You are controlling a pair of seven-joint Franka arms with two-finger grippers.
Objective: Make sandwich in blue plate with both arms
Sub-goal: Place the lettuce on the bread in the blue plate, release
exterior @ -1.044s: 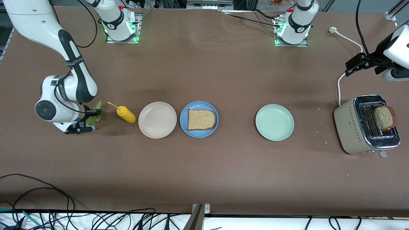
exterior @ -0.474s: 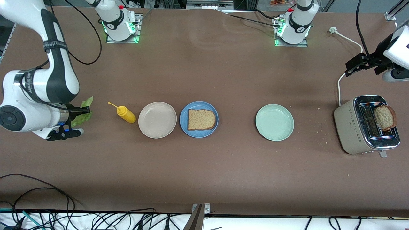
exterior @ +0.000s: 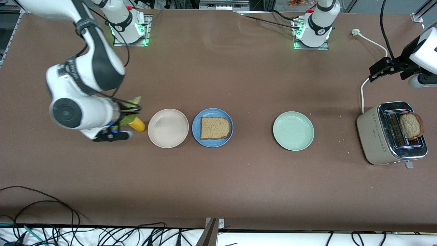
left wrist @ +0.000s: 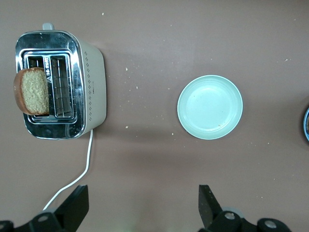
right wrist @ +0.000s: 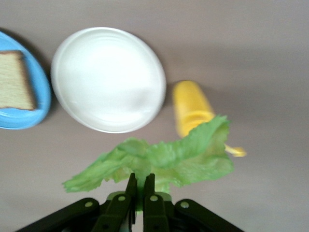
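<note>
Front view: the right gripper (exterior: 128,111) is hanging in the air over the yellow bottle (exterior: 137,124), its jaws pinching a lettuce leaf (exterior: 134,101). The bottle is lying on the bench (exterior: 218,177) just beside the beige plate (exterior: 168,128), toward the right arm's end. The blue plate (exterior: 212,113) is sitting next to the beige plate, almost touching it, and is carrying one bread slice (exterior: 214,127). The green plate (exterior: 293,131) is sitting well apart, toward the left arm's end. The toaster (exterior: 391,133) is standing at that end with a second slice (exterior: 411,125) sticking out of a slot. The left arm is waiting above the bench near the toaster. Left wrist view: the left gripper (left wrist: 142,209) is holding its jaws wide apart with nothing between them, over bare bench between the toaster (left wrist: 91,87) and green plate (left wrist: 210,107). Right wrist view: the right gripper (right wrist: 140,186) is keeping its jaws nearly closed on the leaf's (right wrist: 159,159) stem edge; the leaf is spreading over the bottle (right wrist: 192,108), with the beige plate (right wrist: 108,79) and the blue plate (right wrist: 41,92) with its slice (right wrist: 14,79) below.
</note>
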